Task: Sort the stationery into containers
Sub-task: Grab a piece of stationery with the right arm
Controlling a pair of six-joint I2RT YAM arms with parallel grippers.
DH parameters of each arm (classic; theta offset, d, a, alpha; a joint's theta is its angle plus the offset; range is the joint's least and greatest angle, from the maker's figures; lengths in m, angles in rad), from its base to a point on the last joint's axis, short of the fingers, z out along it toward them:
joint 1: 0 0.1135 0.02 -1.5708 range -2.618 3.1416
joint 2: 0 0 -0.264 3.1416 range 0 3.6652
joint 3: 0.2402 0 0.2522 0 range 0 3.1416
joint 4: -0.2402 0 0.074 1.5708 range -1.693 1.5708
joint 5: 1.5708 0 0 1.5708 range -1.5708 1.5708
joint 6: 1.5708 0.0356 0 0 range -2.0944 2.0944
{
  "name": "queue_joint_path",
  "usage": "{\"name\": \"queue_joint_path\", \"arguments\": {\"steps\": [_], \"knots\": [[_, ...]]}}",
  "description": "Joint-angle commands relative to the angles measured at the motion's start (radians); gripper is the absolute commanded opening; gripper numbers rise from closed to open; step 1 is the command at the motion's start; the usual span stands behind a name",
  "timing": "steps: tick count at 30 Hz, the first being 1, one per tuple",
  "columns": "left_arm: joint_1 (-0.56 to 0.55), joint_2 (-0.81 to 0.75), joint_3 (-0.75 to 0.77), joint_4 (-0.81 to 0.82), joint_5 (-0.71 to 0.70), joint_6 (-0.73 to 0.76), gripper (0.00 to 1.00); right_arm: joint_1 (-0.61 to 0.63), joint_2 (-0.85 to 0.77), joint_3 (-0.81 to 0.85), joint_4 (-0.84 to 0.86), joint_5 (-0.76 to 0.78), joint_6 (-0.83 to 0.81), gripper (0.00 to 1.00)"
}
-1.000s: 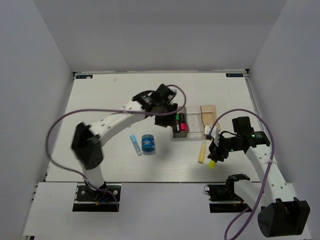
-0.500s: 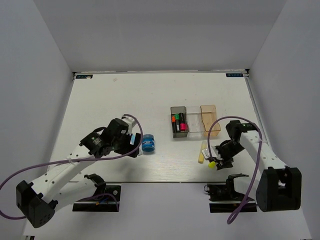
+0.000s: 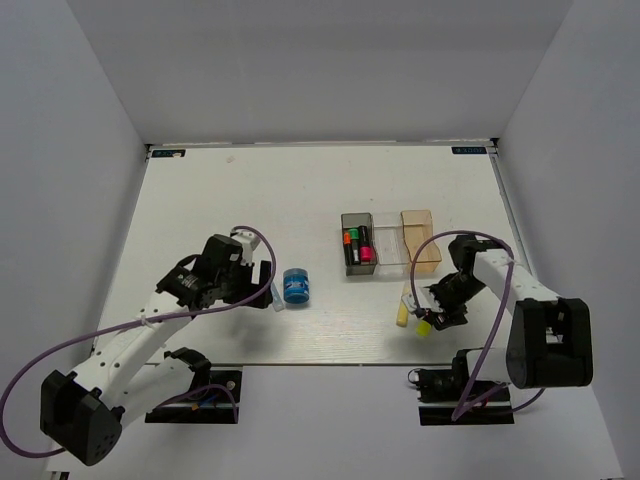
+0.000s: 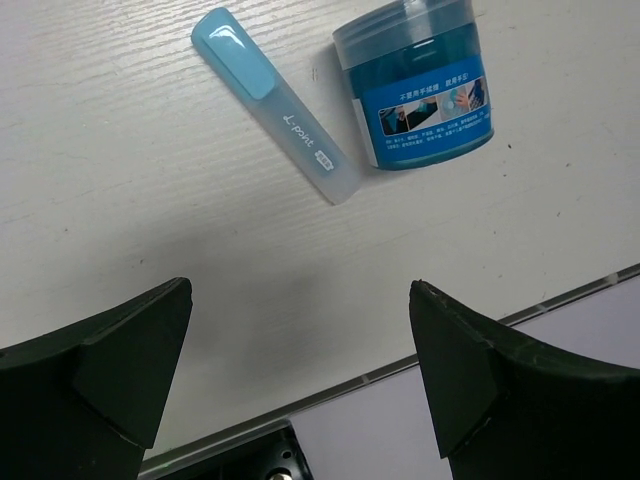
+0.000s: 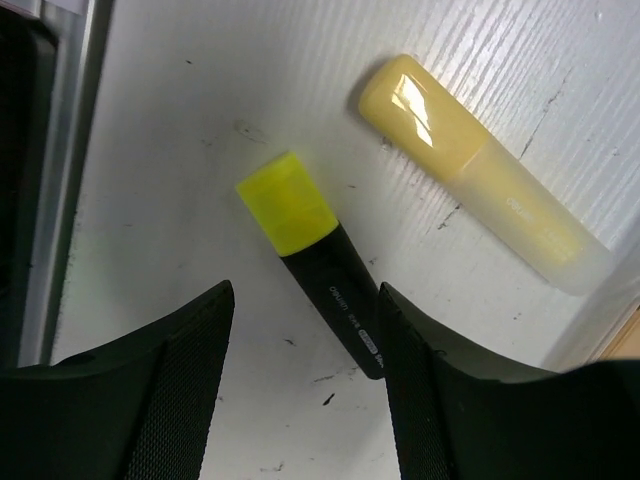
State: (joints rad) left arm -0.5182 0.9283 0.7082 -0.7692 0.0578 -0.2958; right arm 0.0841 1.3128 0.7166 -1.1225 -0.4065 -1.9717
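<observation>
The light blue stick (image 4: pixel 275 119) and the squat blue jar (image 4: pixel 420 85) lie side by side on the table, just ahead of my open, empty left gripper (image 4: pixel 300 300). From above, the left gripper (image 3: pixel 266 286) sits just left of the stick (image 3: pixel 277 298) and the jar (image 3: pixel 296 286). My right gripper (image 5: pixel 305 290) is open and low over the yellow-capped highlighter (image 5: pixel 315 250), whose black end lies between the fingers. The pale yellow stick (image 5: pixel 480 175) lies beside it. The dark grey bin (image 3: pixel 357 262) holds green-, orange- and pink-capped highlighters.
The clear bin (image 3: pixel 388 243) and the tan-orange bin (image 3: pixel 420 240) adjoin the dark one at centre right. The table's near edge runs just behind both grippers. White walls enclose the table on three sides.
The left arm swung from the bins back to the near left, beside the blue stick and jar. The right gripper came down around the yellow highlighter.
</observation>
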Motion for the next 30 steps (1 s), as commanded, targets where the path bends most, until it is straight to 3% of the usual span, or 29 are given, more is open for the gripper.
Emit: {"name": "queue_joint_path", "arguments": {"steps": [1,10,13,18,25,28,30], "knots": [[0.009,-0.017,-0.015,0.031,0.056,0.012,1.0,-0.007,0.032,-0.017,0.081,0.021,-0.481,0.63],[0.01,-0.011,-0.026,0.031,0.065,0.012,1.0,-0.006,0.052,-0.098,0.156,0.061,-0.553,0.63],[0.01,-0.006,-0.029,0.031,0.06,0.017,1.0,-0.003,0.04,-0.152,0.19,0.06,-0.552,0.58],[0.01,-0.006,-0.033,0.03,0.06,0.018,1.0,-0.001,-0.012,-0.309,0.399,0.04,-0.533,0.38],[0.01,-0.002,-0.041,0.033,0.047,0.018,1.0,-0.003,-0.099,-0.456,0.567,0.003,-0.454,0.14],[0.009,0.001,-0.041,0.034,0.042,0.018,1.0,0.002,-0.124,-0.424,0.518,-0.017,-0.42,0.01],[0.009,0.001,-0.042,0.031,0.042,0.017,1.0,-0.003,-0.135,-0.375,0.436,-0.063,-0.369,0.0]]}}
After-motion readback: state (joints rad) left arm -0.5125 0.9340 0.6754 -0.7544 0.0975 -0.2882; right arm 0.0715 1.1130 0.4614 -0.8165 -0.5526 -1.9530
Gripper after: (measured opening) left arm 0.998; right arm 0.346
